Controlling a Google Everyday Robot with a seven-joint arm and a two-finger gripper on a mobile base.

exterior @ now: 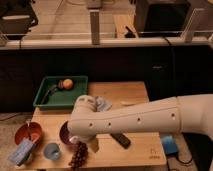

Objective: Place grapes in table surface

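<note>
The grapes [78,156], a dark purple-brown bunch, lie at the front left edge of the light wooden table surface [136,94]. My white arm reaches in from the right across the table. Its end bends down over the grapes. My gripper [82,144] is at the arm's tip, just above the top of the bunch and largely hidden by the arm. I cannot tell whether it touches the grapes.
A purple bowl [64,133] sits just left of the arm's end. A green tray [50,100] with an orange [66,83] stands at the back left. A red bowl [27,134], a blue cup [51,150] and a blue packet [22,151] are at the front left. A dark bar [120,140] lies mid-table.
</note>
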